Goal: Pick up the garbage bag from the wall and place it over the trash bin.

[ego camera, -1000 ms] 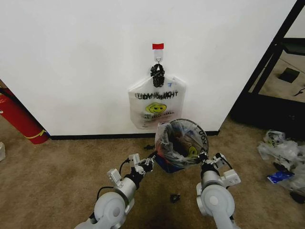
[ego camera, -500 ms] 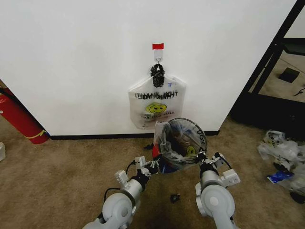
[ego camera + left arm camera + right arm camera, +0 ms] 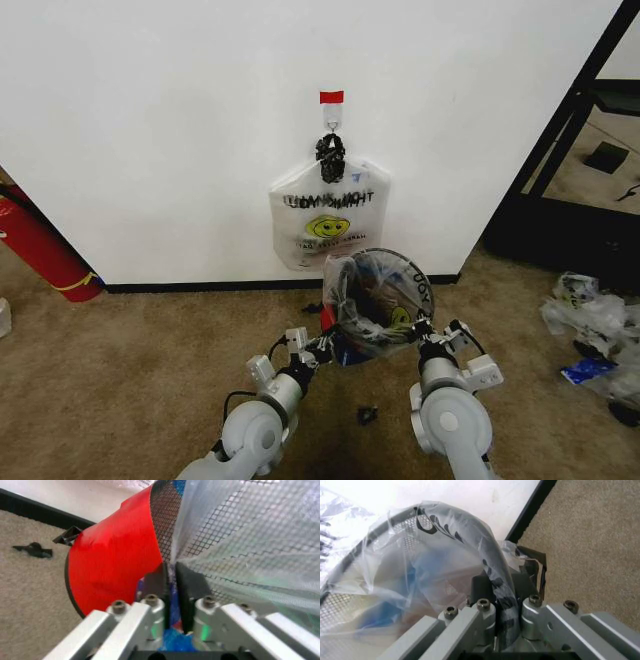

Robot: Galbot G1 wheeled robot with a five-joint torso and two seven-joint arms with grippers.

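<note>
The black mesh trash bin (image 3: 352,268) stands in front of the wall (image 3: 150,120), its mouth toward me. The clear garbage bag (image 3: 385,295) is stretched over its rim. My left gripper (image 3: 322,346) is at the bin's lower left side. In the left wrist view this gripper (image 3: 171,588) is shut on a fold of clear bag film beside the mesh (image 3: 240,525) and the red base (image 3: 115,566). My right gripper (image 3: 424,332) is at the rim's right side; the right wrist view has it (image 3: 506,588) shut on the bag-covered rim (image 3: 490,560).
A white smiley bag (image 3: 325,225) hangs from the red-taped hook (image 3: 331,97) just above the bin. A red fire extinguisher (image 3: 40,245) leans at the left. A black frame (image 3: 560,200) and loose plastic (image 3: 595,320) are at the right. A small black piece (image 3: 367,413) lies on the carpet.
My left arm has shifted right, closer under the bin, and the bin with the bag has tilted slightly. The right arm has stayed put.
</note>
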